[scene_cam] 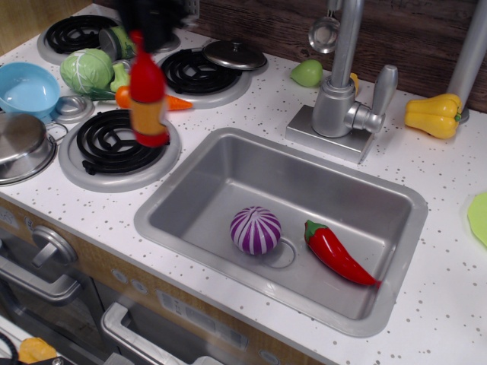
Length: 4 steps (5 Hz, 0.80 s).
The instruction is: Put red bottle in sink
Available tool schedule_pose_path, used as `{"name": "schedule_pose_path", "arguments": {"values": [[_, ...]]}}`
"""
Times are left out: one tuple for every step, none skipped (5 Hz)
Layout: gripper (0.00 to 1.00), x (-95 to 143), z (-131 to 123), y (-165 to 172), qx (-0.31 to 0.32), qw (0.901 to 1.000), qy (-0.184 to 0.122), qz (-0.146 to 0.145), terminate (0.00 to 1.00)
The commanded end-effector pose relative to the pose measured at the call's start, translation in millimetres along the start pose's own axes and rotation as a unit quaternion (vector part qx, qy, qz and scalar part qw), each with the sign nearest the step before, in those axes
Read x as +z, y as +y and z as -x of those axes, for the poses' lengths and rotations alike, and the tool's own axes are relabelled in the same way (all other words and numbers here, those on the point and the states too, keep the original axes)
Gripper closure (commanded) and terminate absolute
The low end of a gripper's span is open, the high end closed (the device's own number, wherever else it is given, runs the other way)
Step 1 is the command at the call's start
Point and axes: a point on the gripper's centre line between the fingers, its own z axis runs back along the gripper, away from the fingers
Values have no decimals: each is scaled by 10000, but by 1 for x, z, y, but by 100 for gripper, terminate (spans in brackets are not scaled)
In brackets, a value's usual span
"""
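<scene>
Transport is the step in hand: the end effector (146, 30), blurred but apparently clamped on the cap of the red bottle (148, 100) hanging upright beneath it above the burner (114, 142), must next travel right over the sink (190, 186), then lower and release.

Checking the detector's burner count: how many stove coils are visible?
3. One front-left behind the held red bottle, one back-left beside the cabbage, one back-centre near the lid. None looks hidden.
</scene>
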Motion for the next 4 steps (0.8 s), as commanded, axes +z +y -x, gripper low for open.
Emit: {"name": "schedule_pose_path", "arguments": {"values": [[100, 4, -6, -71, 530, 9984, -111, 188, 0], [100, -23, -6, -119, 648, 9970, -213, 354, 0], [100, -48, -1, -143, 741, 9948, -374, 596, 0], [100, -67, 2, -152, 696, 9936, -412, 792, 0]]}}
